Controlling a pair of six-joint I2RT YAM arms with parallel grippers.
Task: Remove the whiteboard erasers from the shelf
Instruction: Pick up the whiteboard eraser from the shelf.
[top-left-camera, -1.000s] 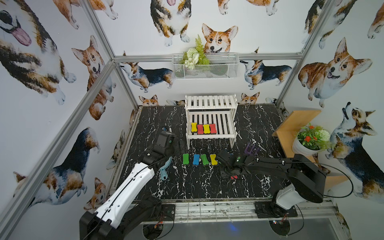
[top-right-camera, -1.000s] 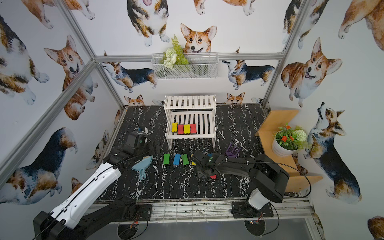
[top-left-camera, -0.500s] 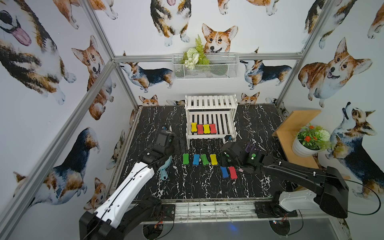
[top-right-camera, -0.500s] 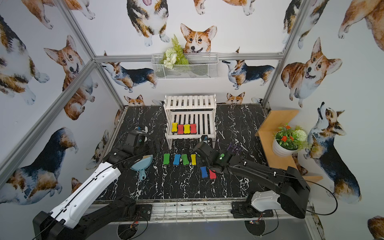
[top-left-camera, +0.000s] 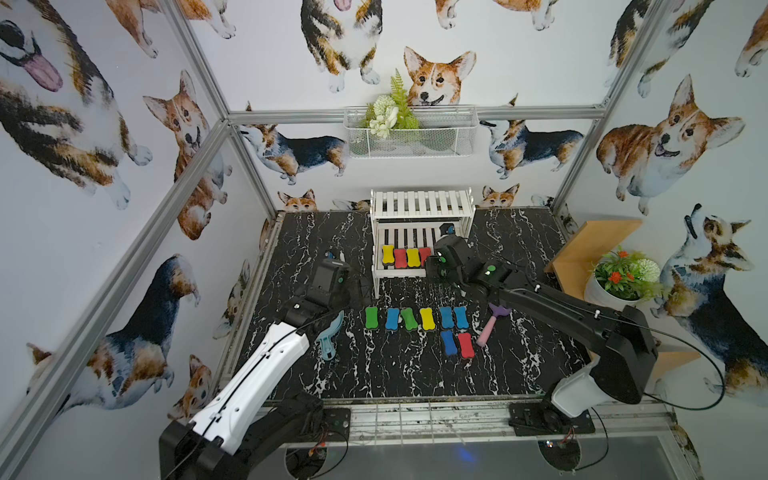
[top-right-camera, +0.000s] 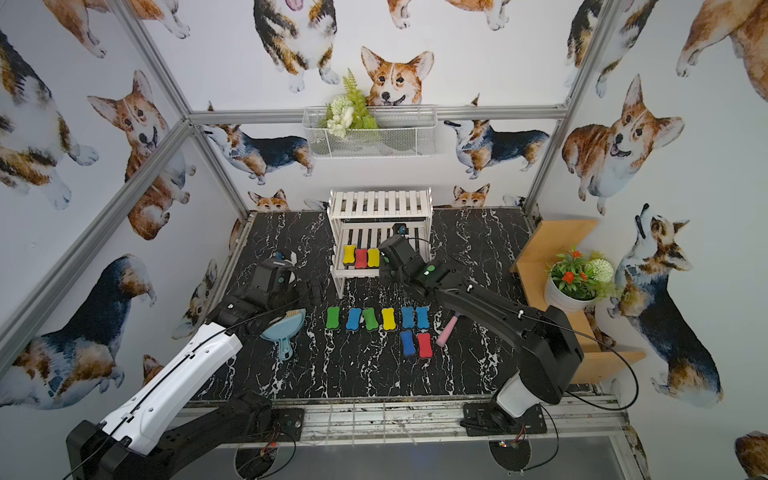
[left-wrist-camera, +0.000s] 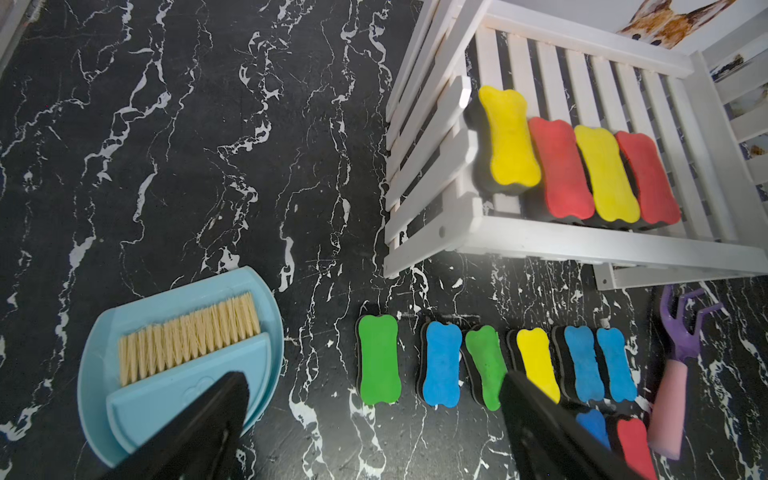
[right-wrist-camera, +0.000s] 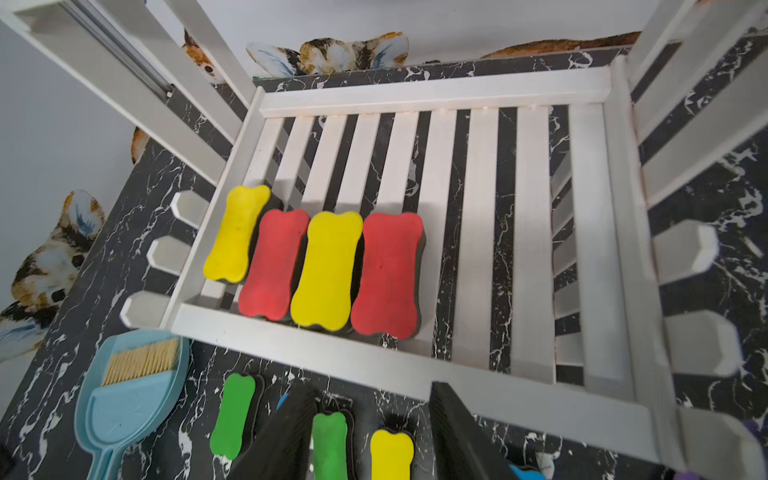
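Note:
The white shelf (top-left-camera: 422, 203) (top-right-camera: 380, 203) stands at the back of the black marble floor. Its lower tier (right-wrist-camera: 478, 232) (left-wrist-camera: 582, 245) holds a row of whiteboard erasers: yellow (right-wrist-camera: 237, 235), red (right-wrist-camera: 274, 264), yellow (right-wrist-camera: 326, 268), red (right-wrist-camera: 388, 274) (top-left-camera: 424, 253). Several more erasers lie on the floor in front, among them a green one (top-left-camera: 371, 318) and a red one (top-left-camera: 466, 345). My right gripper (top-left-camera: 433, 266) (right-wrist-camera: 370, 415) hovers open and empty at the lower tier's front rail. My left gripper (top-left-camera: 361, 289) (left-wrist-camera: 374, 380) hangs wide open and empty left of the shelf.
A blue dustpan with a brush (top-left-camera: 330, 338) (left-wrist-camera: 166, 353) lies under my left arm. A purple-pink rake (top-left-camera: 492, 322) lies right of the floor erasers. A wooden stand (top-left-camera: 590, 245) with a potted plant (top-left-camera: 619, 278) is at the right; a wire basket (top-left-camera: 409, 135) hangs on the back wall.
My right gripper has risen from the floor, leaving a red eraser beside a blue one, and has swung back to the shelf's lower tier. The left arm has not moved.

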